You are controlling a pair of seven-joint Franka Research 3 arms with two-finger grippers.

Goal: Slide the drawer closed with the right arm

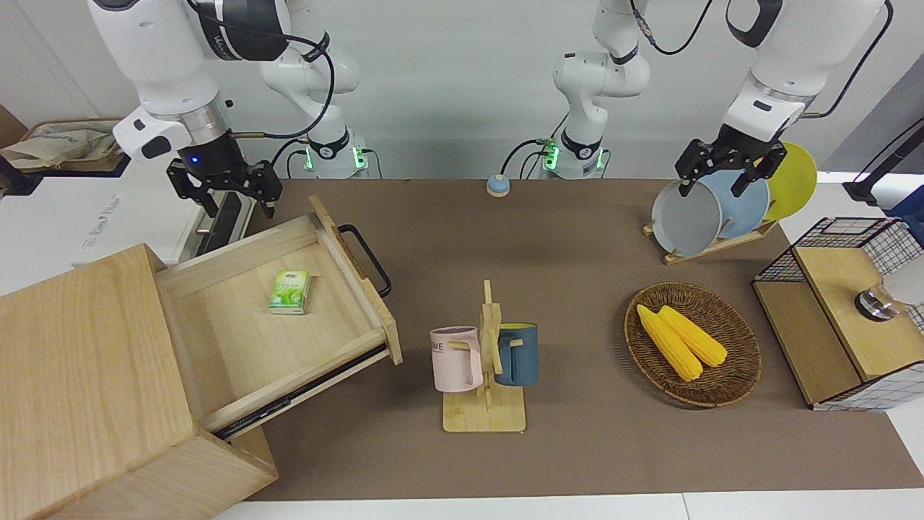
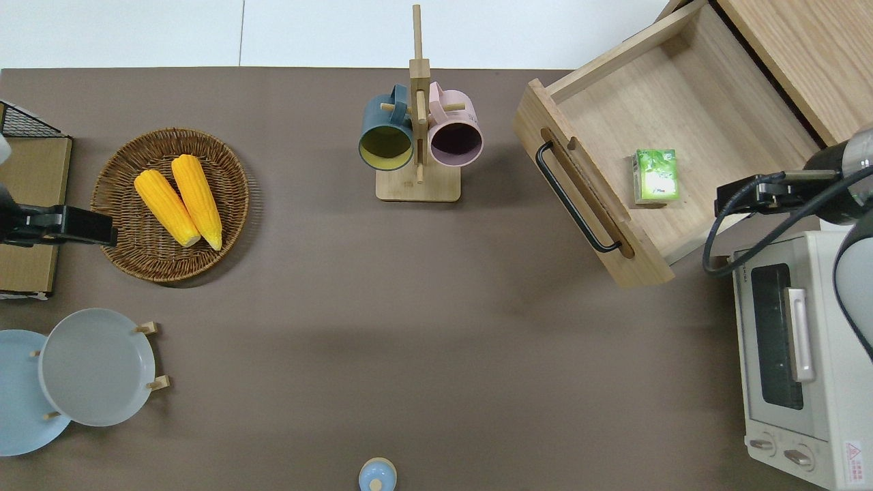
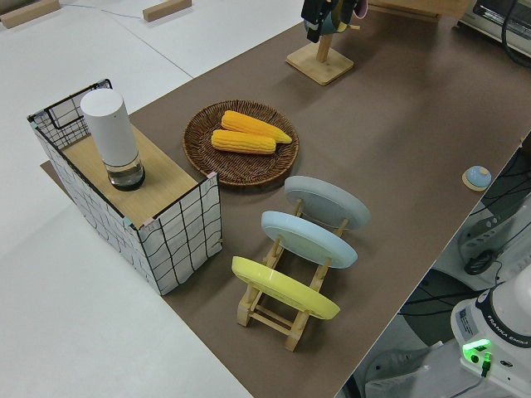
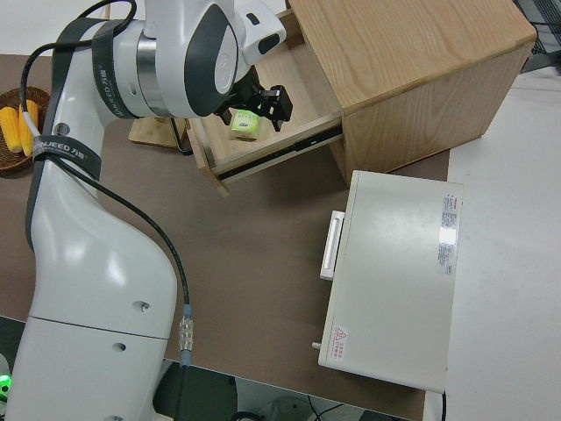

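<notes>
The pale-wood drawer (image 1: 238,325) (image 2: 696,102) stands pulled far out of its cabinet (image 1: 79,361) (image 2: 805,54) at the right arm's end of the table. Its black bar handle (image 1: 368,256) (image 2: 573,198) faces the middle of the table. A small green pack (image 1: 290,291) (image 2: 656,176) lies on the drawer floor. My right gripper (image 1: 234,191) (image 2: 750,194) hangs open and empty over the drawer's side wall nearest the robots, close to the oven; in the right side view the right gripper (image 4: 263,101) shows above the pack (image 4: 246,125). The left arm is parked.
A white oven (image 2: 798,354) (image 4: 394,272) stands nearer to the robots than the drawer. A mug rack (image 1: 485,361) with two mugs stands mid-table. A wicker basket (image 1: 729,375) of corn, a plate rack (image 1: 711,245) and a wire-mesh box (image 1: 837,318) occupy the left arm's end.
</notes>
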